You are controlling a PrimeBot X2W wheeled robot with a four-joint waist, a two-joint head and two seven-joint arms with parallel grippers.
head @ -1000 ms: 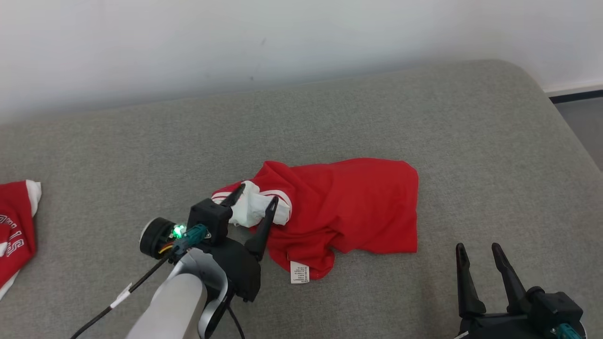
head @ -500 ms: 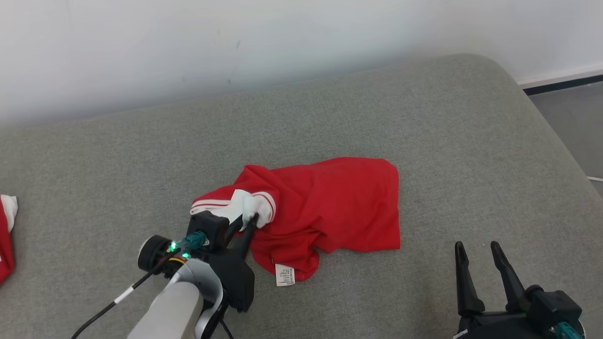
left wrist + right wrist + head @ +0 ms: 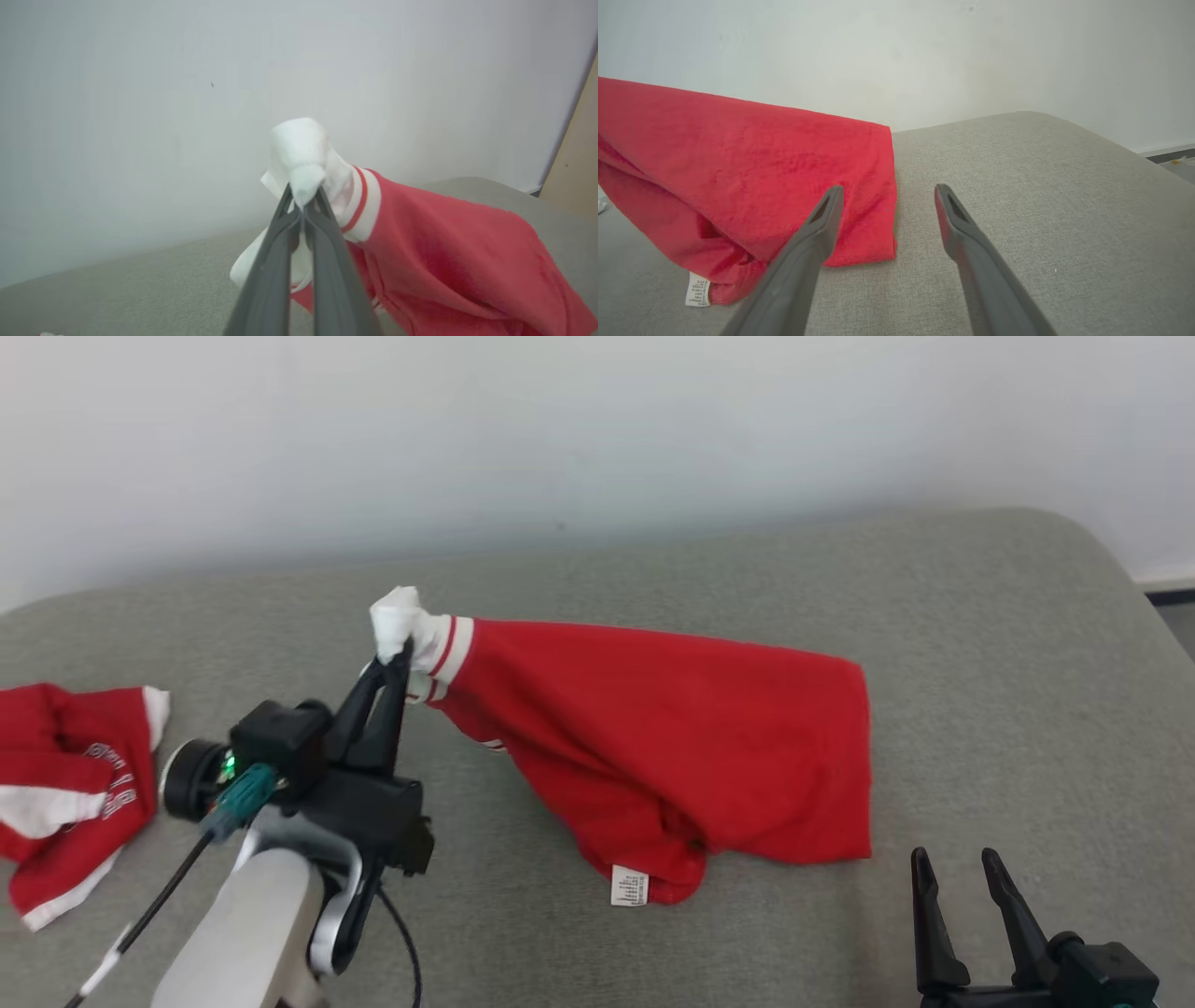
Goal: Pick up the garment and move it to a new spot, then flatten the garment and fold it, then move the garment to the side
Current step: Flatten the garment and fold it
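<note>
Both grippers show in my head view. My left gripper (image 3: 397, 658) has its two dark fingers pressed together on the bunched white end (image 3: 396, 614) of the red garment (image 3: 672, 728), just past a white band with red stripes. In the left wrist view the fingertips pinch that white cloth with no gap between them. The pinched end is held up above the grey cushion (image 3: 747, 569), and from there the fabric slopes down to my right in a taut sheet. Its far lower edge and a bunched fold rest on the cushion near the middle. A small white care label (image 3: 629, 886) hangs at the bottom of that fold, touching the cushion. My right gripper (image 3: 952, 861) sits low at the lower right, fingers apart and holding nothing, near the garment's right edge but not touching it. A second red garment (image 3: 65, 775) with white trim lies crumpled at the far left, well apart. Behind the cushion is a pale wall (image 3: 597, 429).
</note>
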